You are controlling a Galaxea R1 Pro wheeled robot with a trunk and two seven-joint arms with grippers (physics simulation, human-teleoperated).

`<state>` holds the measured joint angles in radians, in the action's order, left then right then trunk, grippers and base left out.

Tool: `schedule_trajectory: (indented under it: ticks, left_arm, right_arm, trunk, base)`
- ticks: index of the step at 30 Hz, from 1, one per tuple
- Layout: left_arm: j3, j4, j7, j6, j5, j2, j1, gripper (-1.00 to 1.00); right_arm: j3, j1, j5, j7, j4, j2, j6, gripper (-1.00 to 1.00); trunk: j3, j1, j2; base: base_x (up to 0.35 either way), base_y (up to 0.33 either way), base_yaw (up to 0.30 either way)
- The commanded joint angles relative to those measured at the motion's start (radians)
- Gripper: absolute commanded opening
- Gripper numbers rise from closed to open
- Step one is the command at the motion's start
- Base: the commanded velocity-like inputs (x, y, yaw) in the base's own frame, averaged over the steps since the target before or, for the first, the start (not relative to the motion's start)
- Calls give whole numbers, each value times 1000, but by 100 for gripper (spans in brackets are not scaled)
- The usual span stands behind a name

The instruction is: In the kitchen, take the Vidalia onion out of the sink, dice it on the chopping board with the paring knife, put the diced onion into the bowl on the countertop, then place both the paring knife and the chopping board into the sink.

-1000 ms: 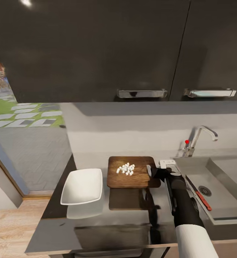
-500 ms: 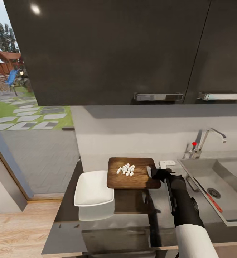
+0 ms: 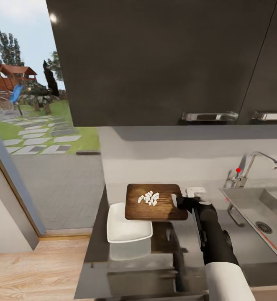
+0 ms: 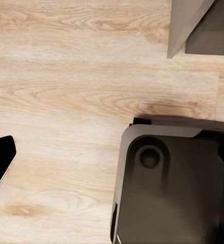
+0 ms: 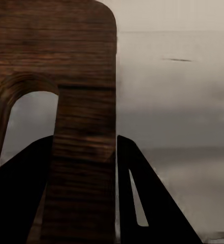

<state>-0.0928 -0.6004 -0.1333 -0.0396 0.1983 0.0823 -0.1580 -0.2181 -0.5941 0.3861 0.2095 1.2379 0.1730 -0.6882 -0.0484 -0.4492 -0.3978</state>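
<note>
My right gripper (image 3: 178, 202) is shut on the handle end of the dark-brown chopping board (image 3: 155, 207), which it holds level above the countertop (image 3: 184, 251). In the right wrist view its dark fingers (image 5: 142, 203) flank the slotted handle (image 5: 84, 101). A small heap of white diced onion (image 3: 148, 198) lies on the board. The white square bowl (image 3: 128, 232) stands on the countertop, its far edge under the board's near left corner. The sink (image 3: 255, 200) with its chrome tap (image 3: 255, 161) is at the right, and the paring knife's red handle (image 3: 270, 239) lies inside. One dark fingertip (image 4: 0, 162) of my left gripper hangs over the floor.
Dark wall cabinets (image 3: 163, 62) with chrome handles hang above the worktop. A window at the left looks onto a garden. The left wrist view looks down on pale wooden floor (image 4: 66, 76) and the robot's dark base (image 4: 172, 188).
The whole view has swung left, so the sink, tap and cabinet handles have slid right in the picture. The held board has moved left along the counter and now overlaps the bowl.
</note>
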Motion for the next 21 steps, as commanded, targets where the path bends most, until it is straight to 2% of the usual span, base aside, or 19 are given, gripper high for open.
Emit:
schedule_trajectory:
  ticks: [1,11,21]
  left_arm:
    - [-8,-1,-8,-3,10,2,0,100]
    - [-8,-1,-8,-3,10,2,0,100]
    - [-8,-1,-8,-3,10,1,1,100]
  right_arm:
    - [-3,-1,8,9,2,1,-4,-100]
    - [-3,-1,8,9,2,1,-4,-100]
    - [-2,-1,9,10,2,1,3,-100]
  trunk:
    - [0,-1,-2]
    - [15,-1,-2]
    - [15,-1,-2]
  base:
    - [0,306,0]
    - [0,289,0]
    - [0,21,0]
